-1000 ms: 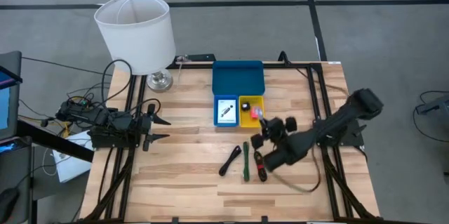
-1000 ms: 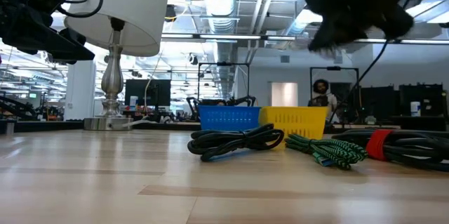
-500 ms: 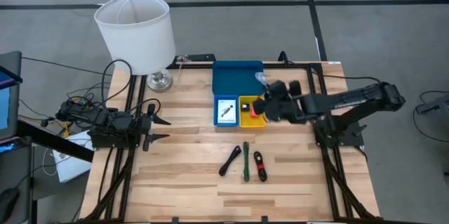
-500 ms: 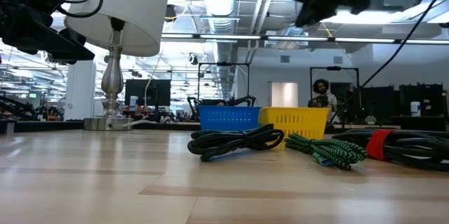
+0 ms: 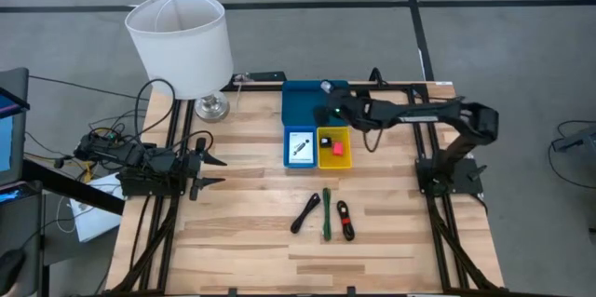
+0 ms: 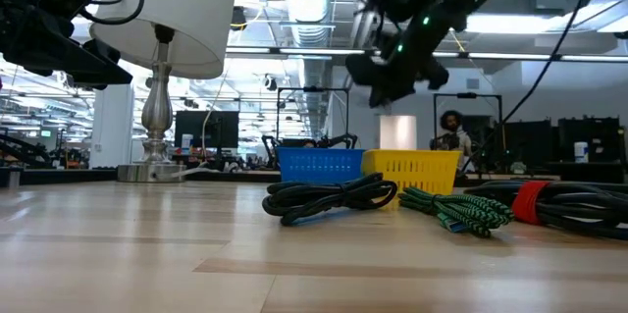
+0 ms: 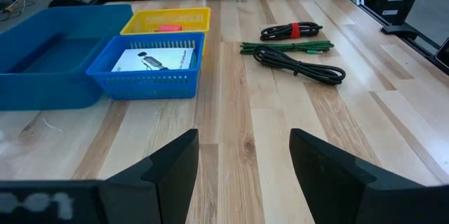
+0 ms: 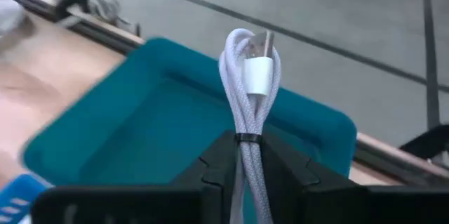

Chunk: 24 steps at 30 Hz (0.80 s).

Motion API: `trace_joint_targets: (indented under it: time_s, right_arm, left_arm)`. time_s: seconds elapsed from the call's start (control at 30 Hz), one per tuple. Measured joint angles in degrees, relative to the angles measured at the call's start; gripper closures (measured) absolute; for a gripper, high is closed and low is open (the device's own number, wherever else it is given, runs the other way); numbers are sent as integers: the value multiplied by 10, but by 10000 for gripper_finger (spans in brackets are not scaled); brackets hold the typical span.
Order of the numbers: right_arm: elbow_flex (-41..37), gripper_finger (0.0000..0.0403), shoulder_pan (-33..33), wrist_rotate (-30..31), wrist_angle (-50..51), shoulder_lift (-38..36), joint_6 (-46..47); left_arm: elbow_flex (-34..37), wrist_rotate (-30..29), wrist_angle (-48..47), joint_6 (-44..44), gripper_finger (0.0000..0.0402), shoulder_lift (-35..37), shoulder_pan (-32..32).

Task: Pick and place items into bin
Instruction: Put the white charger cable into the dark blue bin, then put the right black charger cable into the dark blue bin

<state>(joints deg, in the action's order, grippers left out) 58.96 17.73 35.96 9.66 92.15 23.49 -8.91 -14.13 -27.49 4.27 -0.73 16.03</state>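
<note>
The right hand (image 8: 245, 155) hangs over the wide blue tray (image 5: 315, 104) at the far side of the surface (image 5: 242, 232), its fingers clenched on a coiled white cable (image 8: 251, 76) whose plug end sticks up between them. In the high view the right hand (image 5: 328, 101) sits above this tray, which looks empty beneath it, so this cable seems about to be dropped there but is not yet let go.

Some of the job already looks done: the small blue tray (image 5: 299, 146) holds a white card (image 5: 300, 145), and the yellow tray (image 5: 334, 147) holds a small red piece (image 5: 337, 149).

Three coiled cables are left out on the surface, near one another and well apart from the trays: a black cable (image 5: 306, 213), a green cable (image 5: 327, 213) and a black cable with a red tie (image 5: 345, 220). By my judgement the task is around halfway.

The left hand (image 5: 207, 172) waits at the left edge of the surface, released and holding nothing, its fingers spread wide.
</note>
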Motion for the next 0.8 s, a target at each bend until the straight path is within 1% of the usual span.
trace_joint_targets:
  time_s: [0.17,0.37,0.5,0.57,0.67,0.8]
  right_arm:
    - [0,304,7,-1,-19,30,4]
    - [0,251,5,0,-17,29,0]
    - [1,219,-10,-12,40,1,0]
    - [0,206,-28,-24,101,-18,3]
    - [0,192,-73,-40,183,-49,37]
    - [0,182,-162,-55,280,-84,113]
  left_arm:
    - [0,0,0,0,189,0,0]
    - [0,0,0,0,189,0,0]
    - [0,0,0,0,189,0,0]
    - [0,0,0,0,189,0,0]
    - [0,0,0,0,189,0,0]
    - [0,0,0,0,189,0,0]
